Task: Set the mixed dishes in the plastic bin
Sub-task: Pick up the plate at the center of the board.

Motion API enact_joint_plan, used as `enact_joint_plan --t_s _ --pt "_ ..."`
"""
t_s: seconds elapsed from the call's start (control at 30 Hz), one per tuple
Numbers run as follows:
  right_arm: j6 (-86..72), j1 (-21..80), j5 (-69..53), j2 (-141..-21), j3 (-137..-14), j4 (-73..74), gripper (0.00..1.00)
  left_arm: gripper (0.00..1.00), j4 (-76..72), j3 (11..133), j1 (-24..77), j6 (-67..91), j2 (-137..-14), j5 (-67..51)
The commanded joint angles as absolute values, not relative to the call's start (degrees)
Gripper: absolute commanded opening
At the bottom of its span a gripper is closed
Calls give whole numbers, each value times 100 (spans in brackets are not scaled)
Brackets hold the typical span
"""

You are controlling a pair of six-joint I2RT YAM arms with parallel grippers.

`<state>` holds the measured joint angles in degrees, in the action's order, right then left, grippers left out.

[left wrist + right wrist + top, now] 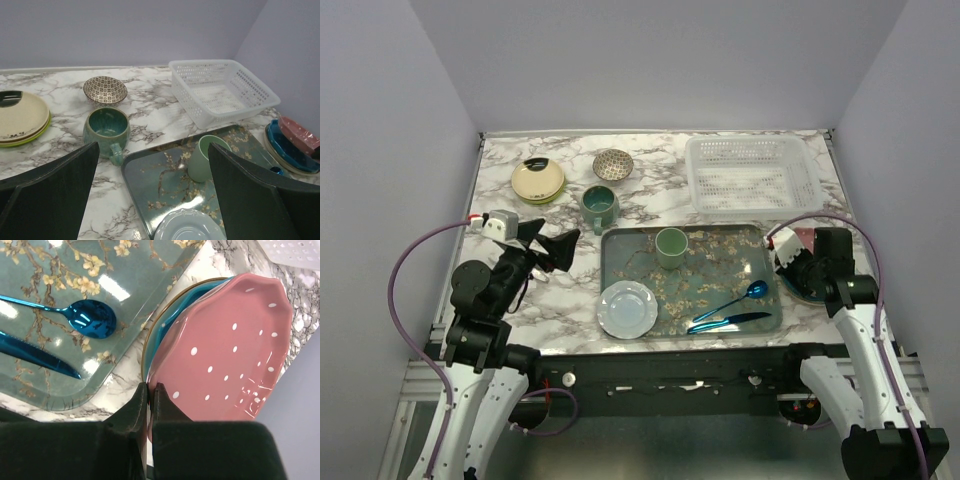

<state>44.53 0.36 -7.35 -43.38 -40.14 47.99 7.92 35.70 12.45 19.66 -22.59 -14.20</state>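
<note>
My right gripper (150, 386) is shut on the rim of a pink white-dotted plate (235, 340), which tilts above a teal plate (172, 315) right of the tray. The white lattice plastic bin (752, 141) stands at the back right, apart from both grippers. My left gripper (152, 145) hangs open with nothing between its fingers, over the table left of the tray. Beyond it are a dark teal mug (106, 129), a speckled brown-white bowl (104, 90) and stacked cream and yellow-green plates (20, 117).
A patterned grey tray (720, 275) in the front middle carries a pale green cup (671, 247), a light blue plate (627, 309), a blue spoon (740, 297) and a blue knife (730, 322). Walls close in the table's back and sides.
</note>
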Motion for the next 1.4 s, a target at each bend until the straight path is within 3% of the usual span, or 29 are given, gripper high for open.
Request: enact_joint_plan --t_s 0.0,0.37,0.7,0.97,1.37 --pt "4965 26 -870 -3991 -4517 4851 1 99 554 3516 1230 2144 -2294 -1784" --pt "5607 26 -1485 -3850 -5053 5668 1 99 361 3568 1222 2916 -2671 -2442" --pt "6179 35 -2407 -3560 -5554 6398 1 99 -1044 3621 1467 5719 -5173 -4113" --pt "6591 26 -2970 -3507 -5704 6776 1 99 -1582 4148 3188 6239 -6283 -3042" --pt "7145 53 -3384 -3726 -5950 6908 1 99 -1767 5756 4377 6627 -8393 -2821"
